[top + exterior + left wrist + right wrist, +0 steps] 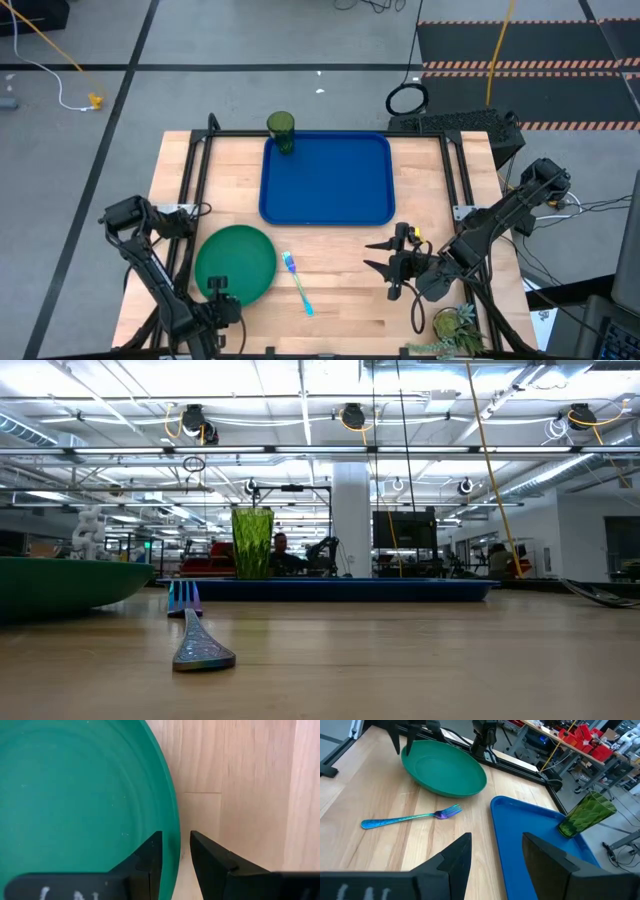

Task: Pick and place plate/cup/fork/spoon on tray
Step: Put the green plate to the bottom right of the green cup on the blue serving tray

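The green plate (235, 265) lies on the wood table near the front left. My left gripper (218, 292) is closing on its near rim. The fork (298, 282), with a light blue handle, lies flat on the table right of the plate, tines toward the tray; it also shows in the right wrist view (412, 817). The blue tray (325, 200) lies at the far middle. The dark green cup (281, 131) stands upright in the tray's far left corner. My right gripper (372, 255) is open and empty, right of the fork. The spoon shows partly at the right edge of the low view. My left gripper has the plate's rim (174, 837) between its two fingers, one finger (150, 862) over the plate's inside and the other (212, 862) outside it. The fingers come from above, at the near side. The plate is not lifted off the table.
A potted green plant (455, 325) stands at the table's near right corner, close to my right arm. Black frame rails (190, 180) run along the table's left and right sides. Bare wood lies between the fork and my right gripper.
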You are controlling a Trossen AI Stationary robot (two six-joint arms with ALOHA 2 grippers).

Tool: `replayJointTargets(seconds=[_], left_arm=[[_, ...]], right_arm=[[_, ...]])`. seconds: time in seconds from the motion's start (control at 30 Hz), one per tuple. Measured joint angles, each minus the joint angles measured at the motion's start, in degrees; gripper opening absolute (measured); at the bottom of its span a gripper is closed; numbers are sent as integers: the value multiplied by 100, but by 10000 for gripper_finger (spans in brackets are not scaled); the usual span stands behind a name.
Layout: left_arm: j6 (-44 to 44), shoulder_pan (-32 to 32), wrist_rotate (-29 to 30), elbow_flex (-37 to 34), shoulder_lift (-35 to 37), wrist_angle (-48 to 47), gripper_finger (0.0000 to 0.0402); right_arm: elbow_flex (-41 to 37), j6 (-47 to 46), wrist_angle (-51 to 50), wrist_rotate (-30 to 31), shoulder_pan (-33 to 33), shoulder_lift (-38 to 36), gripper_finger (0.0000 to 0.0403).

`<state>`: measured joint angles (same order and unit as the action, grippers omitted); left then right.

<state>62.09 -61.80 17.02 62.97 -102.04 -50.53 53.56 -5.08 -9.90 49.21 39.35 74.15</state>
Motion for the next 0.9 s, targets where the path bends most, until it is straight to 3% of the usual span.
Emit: replayJointTargets(seconds=[0.33, 0.57, 0.9], left_arm=[[-399, 25, 59, -104, 12, 82, 11], [-1064, 210, 15, -66, 16, -92, 13], [-2542, 855, -53, 324, 450, -471, 8]], right_arm=[[0, 250, 723, -59, 0, 0, 167], [3, 795, 1588, -334, -47, 111, 167], [632, 926, 1527, -1060, -492, 871, 167]])
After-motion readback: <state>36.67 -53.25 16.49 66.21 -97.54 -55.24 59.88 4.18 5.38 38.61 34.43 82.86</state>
